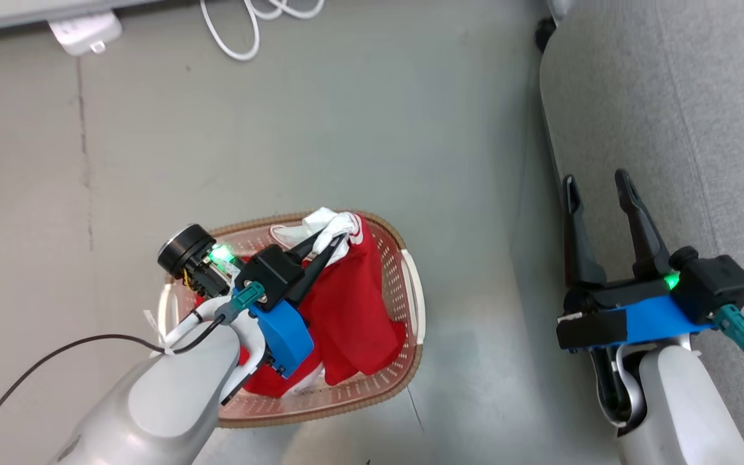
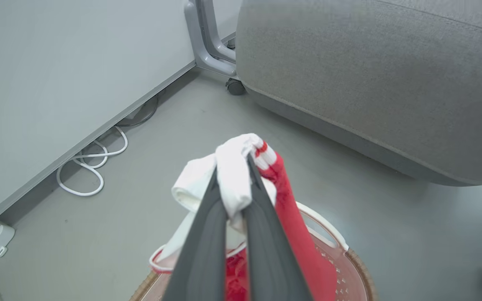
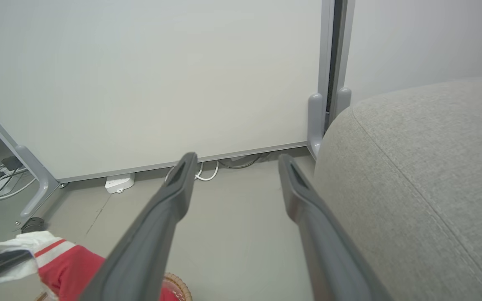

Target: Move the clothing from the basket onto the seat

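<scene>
Red clothing with white trim fills the white basket on the floor at lower centre. My left gripper is shut on the white collar of one red garment, lifting it above the basket rim while the rest hangs down inside. The grey seat runs along the right side and rises beyond the basket in the left wrist view. Over the seat's near edge my right gripper is open with nothing between its fingers. The lifted garment also appears at lower left of the right wrist view.
A white cable loops on the floor by the wall, next to a white power adapter. A grey wheeled frame leg stands beside the seat. Bare grey floor lies between basket and seat.
</scene>
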Motion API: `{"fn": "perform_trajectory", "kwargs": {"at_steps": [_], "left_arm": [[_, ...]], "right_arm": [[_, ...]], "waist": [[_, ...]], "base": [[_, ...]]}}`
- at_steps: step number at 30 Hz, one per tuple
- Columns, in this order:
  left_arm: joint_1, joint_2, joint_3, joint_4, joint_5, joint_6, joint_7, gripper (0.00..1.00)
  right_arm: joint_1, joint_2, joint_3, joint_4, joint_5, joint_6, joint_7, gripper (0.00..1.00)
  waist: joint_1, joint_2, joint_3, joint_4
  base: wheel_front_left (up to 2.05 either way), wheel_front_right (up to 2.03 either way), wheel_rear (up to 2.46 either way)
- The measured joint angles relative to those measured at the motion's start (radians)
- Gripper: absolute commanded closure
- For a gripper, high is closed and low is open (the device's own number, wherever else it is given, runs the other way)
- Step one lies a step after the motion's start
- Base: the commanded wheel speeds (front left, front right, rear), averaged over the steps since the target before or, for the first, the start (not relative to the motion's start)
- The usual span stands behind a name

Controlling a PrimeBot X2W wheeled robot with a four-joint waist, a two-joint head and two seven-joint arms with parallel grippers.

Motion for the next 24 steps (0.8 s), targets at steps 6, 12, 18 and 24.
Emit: {"fn": "perform_trajectory", "kwargs": {"at_steps": [6,12,18,24], "left_arm": [[0.033,-0.015,0.075,-0.078,0.013,0.004,0.000,1.00],[0.034,-0.044,0.141,-0.132,0.028,0.012,0.000,1.00],[0.011,-0.081,0.176,-0.159,0.044,0.010,0.000,1.00],[-0.012,-0.109,0.190,-0.175,0.053,0.003,0.000,1.00]], "right_arm": [[0.042,0.000,-0.010,0.014,-0.002,0.000,0.000,0.00],[0.075,0.000,-0.015,0.023,-0.010,0.000,0.000,0.00],[0.101,0.000,-0.016,0.032,-0.013,0.000,0.000,0.00],[0.131,0.000,-0.012,0.044,-0.010,0.000,0.000,0.00]], "waist": [[0.0000,0.0000,-0.081,0.017],[0.0000,0.0000,-0.150,0.037],[0.0001,0.0000,-0.215,0.052],[0.0001,0.0000,-0.282,0.058]], "base": [[0.00,0.00,0.00],[0.00,0.00,0.00],[0.00,0.00,0.00],[0.00,0.00,0.00]]}}
